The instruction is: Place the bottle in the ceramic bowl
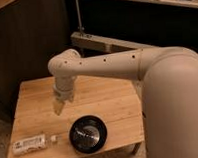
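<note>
1. Since the bottle (30, 144) lies flat on its side at the near left corner of the counter (108, 100), its long flank faces up, which suits a grasp from above.
2. Its small white cap (53, 139) points right, toward the bowl (88, 135), which stands just beside it near the front edge. A narrow strip of bare wood shows between cap and rim, so the carry looks short.
3. The tool (59, 105) hangs over the left middle of the counter and points downward. It is behind and above the bottle and touches neither bottle nor bowl. Its fingers are spread wide and hold nothing, as fits a reach not yet made.
4. The bottle is clear plastic wrapped in a whitish printed label, with a round, slim body. It probably weighs little and may roll or slip if pinched off-centre.
5. The bowl is round, shallow and glossy black, and its inside shines with reflected light. It looks hard and smooth, and the bottle seems about as long as the bowl is wide, so it would likely rest across the hollow.
6. The counter is pale wood in joined planks with a matte grain.
7. The arm (107, 65) has a smooth cream shell with rounded joints and reaches in from the right.
</note>
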{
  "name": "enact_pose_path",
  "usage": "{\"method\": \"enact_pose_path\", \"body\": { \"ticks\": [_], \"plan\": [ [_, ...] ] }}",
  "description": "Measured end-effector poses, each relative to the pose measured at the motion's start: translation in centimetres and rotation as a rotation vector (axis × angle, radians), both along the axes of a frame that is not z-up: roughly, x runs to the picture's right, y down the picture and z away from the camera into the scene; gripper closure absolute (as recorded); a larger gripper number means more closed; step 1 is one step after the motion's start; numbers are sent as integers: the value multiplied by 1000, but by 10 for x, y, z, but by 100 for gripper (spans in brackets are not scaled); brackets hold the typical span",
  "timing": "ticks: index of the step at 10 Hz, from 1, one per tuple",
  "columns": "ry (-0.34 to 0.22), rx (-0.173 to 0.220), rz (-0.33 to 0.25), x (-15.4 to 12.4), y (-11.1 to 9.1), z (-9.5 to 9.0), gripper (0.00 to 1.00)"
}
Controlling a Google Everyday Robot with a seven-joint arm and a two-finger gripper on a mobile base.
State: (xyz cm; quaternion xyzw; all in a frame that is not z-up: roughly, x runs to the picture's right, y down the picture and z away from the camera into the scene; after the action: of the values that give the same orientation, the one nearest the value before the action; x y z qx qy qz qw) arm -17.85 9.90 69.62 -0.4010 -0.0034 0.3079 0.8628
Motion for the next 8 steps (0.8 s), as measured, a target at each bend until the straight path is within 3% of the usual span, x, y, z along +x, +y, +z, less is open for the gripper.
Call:
{"method": "enact_pose_path", "body": {
  "ticks": [2,3,6,7,8],
  "plan": [
    [-10,12,0,-1,-1,-2,35],
    [-42,40,8,-3,-2,-5,35],
    [-368,149,-72,-17,16,-23,35],
    [-528,178,-114,-26,26,-31,35],
    [-652,201,-143,-34,33,-39,35]
  ]
}}
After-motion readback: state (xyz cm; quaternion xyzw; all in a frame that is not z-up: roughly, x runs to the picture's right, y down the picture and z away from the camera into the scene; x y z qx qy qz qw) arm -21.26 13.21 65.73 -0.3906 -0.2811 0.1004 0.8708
